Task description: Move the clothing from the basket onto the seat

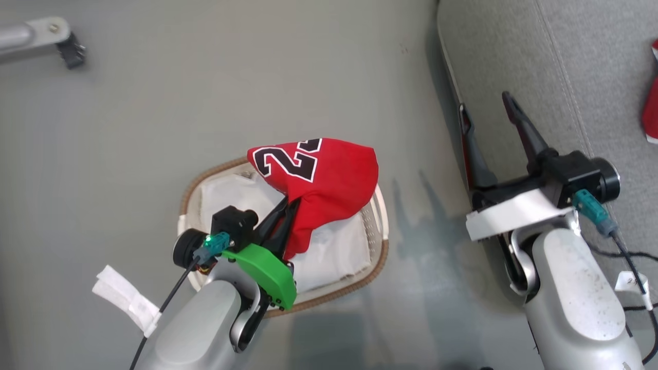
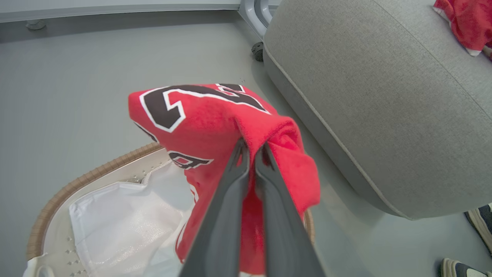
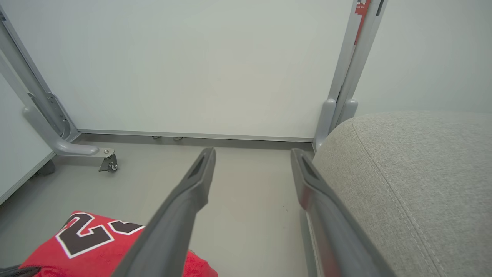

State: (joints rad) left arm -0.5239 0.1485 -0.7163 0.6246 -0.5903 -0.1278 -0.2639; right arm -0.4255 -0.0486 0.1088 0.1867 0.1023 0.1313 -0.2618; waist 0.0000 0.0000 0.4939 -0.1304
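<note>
Over the liner (image 1: pixel 336 252) in the basket (image 1: pixel 382 254), left fingers (image 2: pixel 225 207) pinch the jersey (image 1: pixel 334 180).

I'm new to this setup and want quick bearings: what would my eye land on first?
The red jersey with black numbers, pinched in the shut left gripper over the white basket on the grey floor. To the right lies the big grey seat, a second red garment on it, with the right gripper open at its edge.
</note>
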